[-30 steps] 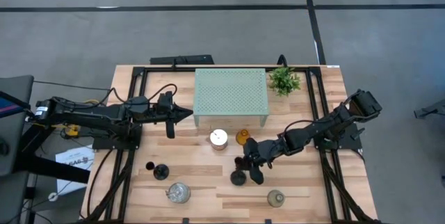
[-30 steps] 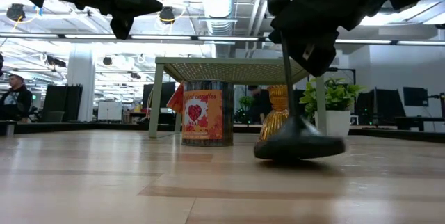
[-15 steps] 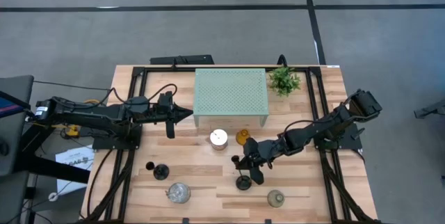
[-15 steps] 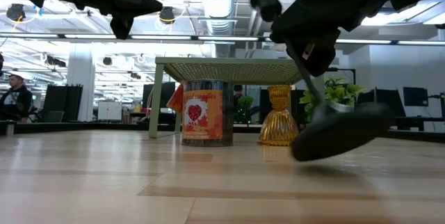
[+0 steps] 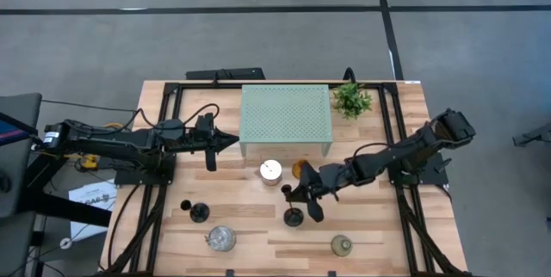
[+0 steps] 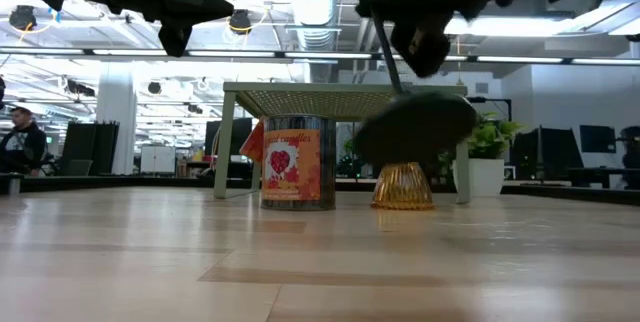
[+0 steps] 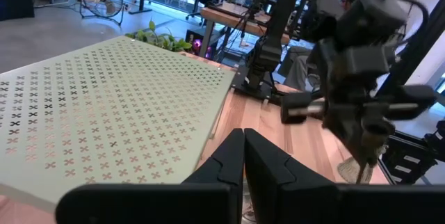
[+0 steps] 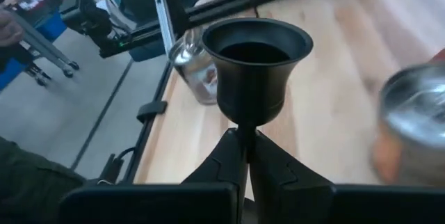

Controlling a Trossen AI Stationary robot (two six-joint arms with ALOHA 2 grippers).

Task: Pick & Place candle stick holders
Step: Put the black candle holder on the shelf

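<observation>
My right gripper (image 5: 302, 196) is shut on a slim black stemmed candle stick holder (image 5: 293, 211), whose cup (image 8: 256, 57) shows close in the right wrist view. My left gripper (image 5: 232, 142) is shut and empty, in the air beside the pale green perforated stand (image 5: 286, 113). A second black holder (image 5: 199, 212) stands on its round base at the front left. The clear glass holder (image 5: 220, 239) stands near the front edge. The amber glass holder (image 5: 300, 170) and a candle in a tin stand in front of the stand. A small olive-brass holder (image 5: 341, 244) stands at the front right. My right gripper pinches the black holder's thin stem (image 8: 245, 131) just under the cup, between its two fingers. The fingers come from the table's right and lie across the stem. The holder is tilted, and its round base (image 6: 415, 127) hangs clear of the table.
A small green potted plant (image 5: 352, 98) stands at the far right by the stand. Black frame rails (image 5: 405, 217) run along both sides of the table. Bare wood lies between the front holders (image 5: 258, 225). A person (image 6: 20, 142) shows far off in the room.
My right gripper has risen and gone a little toward the table's left and far edges with the black holder. The holder stood on its base, then tipped, and now hangs tilted with its base clear of the table.
</observation>
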